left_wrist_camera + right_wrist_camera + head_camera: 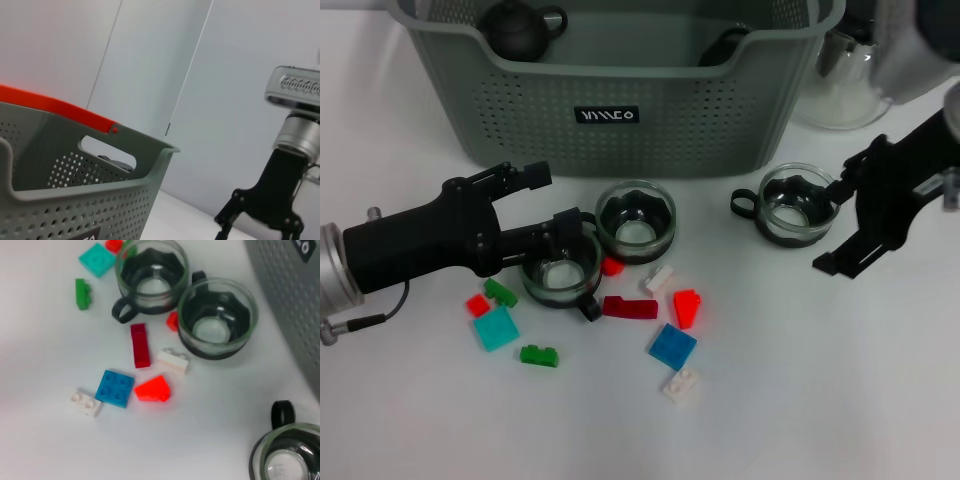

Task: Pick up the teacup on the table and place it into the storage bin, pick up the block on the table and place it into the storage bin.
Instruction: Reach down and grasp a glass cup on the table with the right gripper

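Reaching in from the left edge of the tabletop, the left tool hovers level well above the table, its two black fingers spread wide so they can straddle the nearest teacup; both fingers are still well above the cup, and neither touches the glass, so the tool holds nothing yet. That glass cup with its black liner sits just in front of the storage bin, which stands along the far edge with its black label facing the robot, close enough that a lift over the front wall looks like a short carry. A second teacup stands just beside the first, touching or nearly so, which probably explains the side-on approach. The right tool hangs open and empty near the right edge, just beside a third teacup whose handle points away from it, moving in to grasp that cup. Blocks lie scattered in front of the cups: a dark red bar, a blue plate, a teal plate, a green brick, white bricks and a red wedge, all still outside the bin. A dark teapot already rests inside the bin, and a clear glass pitcher stands beside its right end.
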Controlling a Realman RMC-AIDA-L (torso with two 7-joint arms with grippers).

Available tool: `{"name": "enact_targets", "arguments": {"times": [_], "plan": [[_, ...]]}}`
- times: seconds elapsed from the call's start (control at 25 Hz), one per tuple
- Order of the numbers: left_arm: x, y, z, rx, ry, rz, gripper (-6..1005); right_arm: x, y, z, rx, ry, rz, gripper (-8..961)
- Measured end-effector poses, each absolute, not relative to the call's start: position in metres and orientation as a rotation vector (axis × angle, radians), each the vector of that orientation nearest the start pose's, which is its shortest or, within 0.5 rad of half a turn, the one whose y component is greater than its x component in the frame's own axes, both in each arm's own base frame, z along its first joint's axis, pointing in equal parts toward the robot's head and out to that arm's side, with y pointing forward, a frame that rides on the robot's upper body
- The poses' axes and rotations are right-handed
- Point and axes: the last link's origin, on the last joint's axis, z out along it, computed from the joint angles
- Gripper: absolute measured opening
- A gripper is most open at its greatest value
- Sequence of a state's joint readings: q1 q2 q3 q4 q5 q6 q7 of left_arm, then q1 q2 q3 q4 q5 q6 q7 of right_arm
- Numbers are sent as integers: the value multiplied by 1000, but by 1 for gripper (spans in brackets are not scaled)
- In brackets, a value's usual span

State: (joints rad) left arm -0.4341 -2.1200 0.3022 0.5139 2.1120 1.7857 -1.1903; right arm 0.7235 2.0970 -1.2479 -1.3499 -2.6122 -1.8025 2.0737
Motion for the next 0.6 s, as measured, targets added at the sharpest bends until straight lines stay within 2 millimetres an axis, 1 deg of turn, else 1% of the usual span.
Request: {"name": "enact_targets", "arguments": {"times": [0.2,0.6], "plan": [[-289,269,-3,-2554,-712,-1067,859,158,360,-2,-2887,333,-728,893],[-290,269,-3,-2551,-715,-1065,859,166,372,-33,-2848,295,-798,876]]}}
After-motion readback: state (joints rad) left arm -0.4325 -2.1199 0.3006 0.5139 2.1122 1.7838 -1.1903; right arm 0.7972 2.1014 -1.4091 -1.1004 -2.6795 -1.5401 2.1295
